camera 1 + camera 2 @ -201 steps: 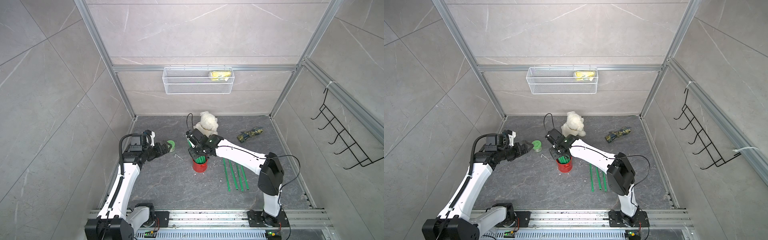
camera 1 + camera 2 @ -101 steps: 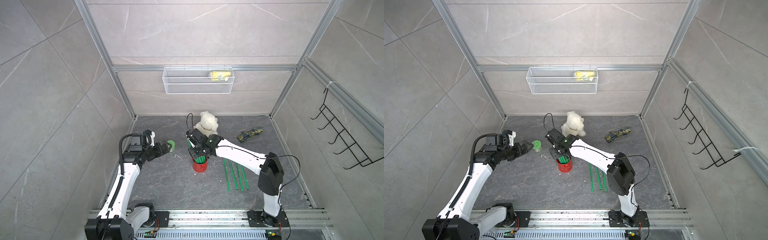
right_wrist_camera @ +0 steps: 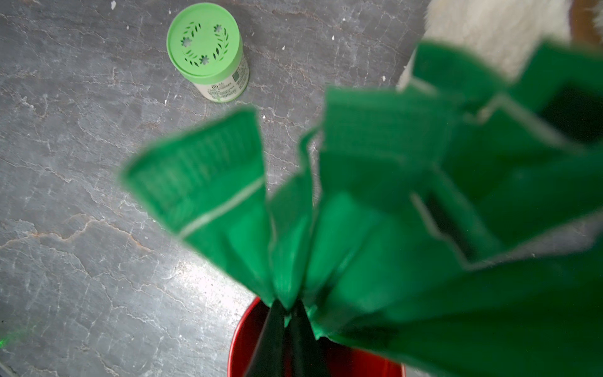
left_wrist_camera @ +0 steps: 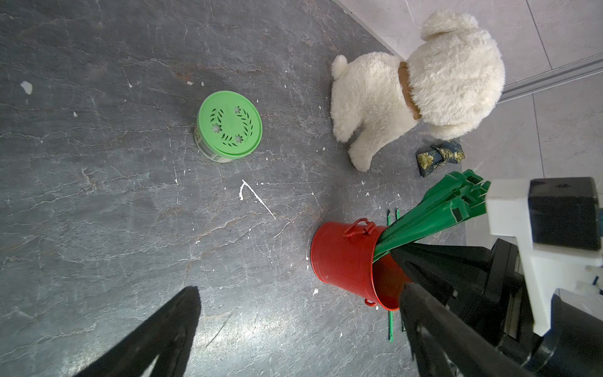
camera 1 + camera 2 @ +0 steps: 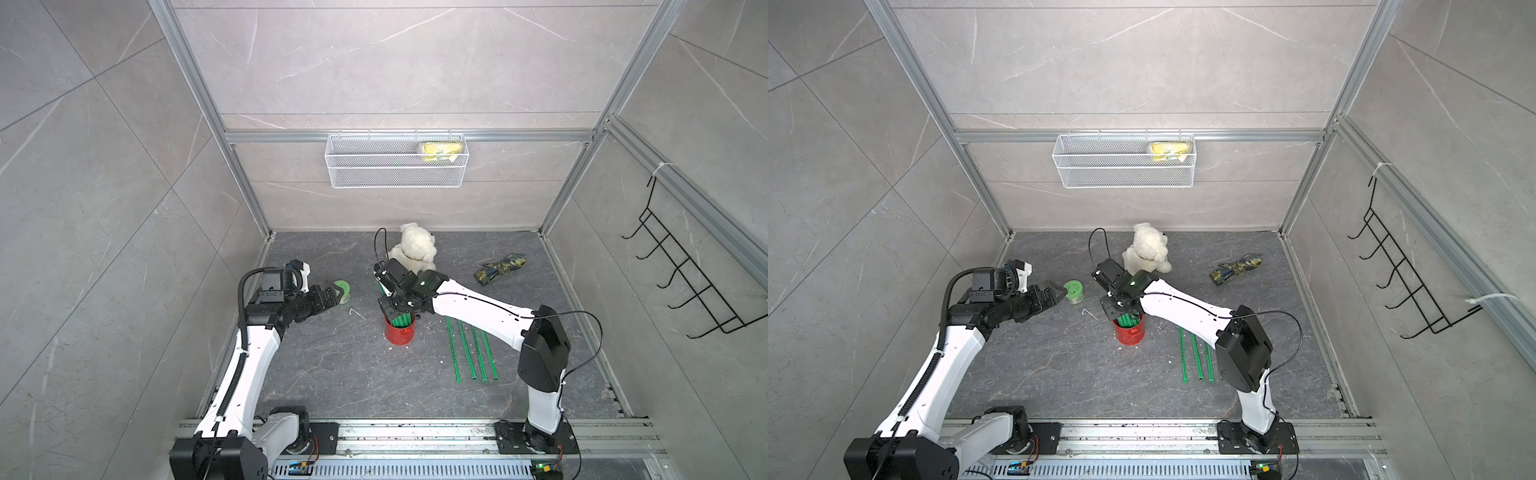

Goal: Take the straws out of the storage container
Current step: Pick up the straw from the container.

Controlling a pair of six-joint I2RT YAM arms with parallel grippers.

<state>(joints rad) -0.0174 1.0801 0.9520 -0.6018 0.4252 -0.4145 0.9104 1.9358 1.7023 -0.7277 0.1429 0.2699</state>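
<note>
The storage container, a small red can [image 5: 400, 332] [image 5: 1130, 331], stands mid-floor with a bunch of green straws [image 4: 430, 212] [image 3: 359, 196] sticking out of it. My right gripper [image 5: 392, 309] [image 3: 287, 313] reaches down into the can's mouth among the bunch. Its jaws are shut on the bunch of green straws. Several more straws [image 5: 471, 349] [image 5: 1196, 353] lie flat on the floor to the right of the can. My left gripper [image 5: 332, 297] [image 4: 300, 326] hovers to the left of the can, open and holding nothing.
A green-lidded jar [image 5: 342, 290] [image 4: 229, 125] stands just past the left gripper's tips. A white plush toy [image 5: 413, 253] sits behind the can, and a camouflage bundle [image 5: 498, 268] lies at the back right. A wire basket [image 5: 395, 166] hangs on the back wall.
The right gripper's jaws have closed the last bit inside the can. Neither arm has visibly shifted.
</note>
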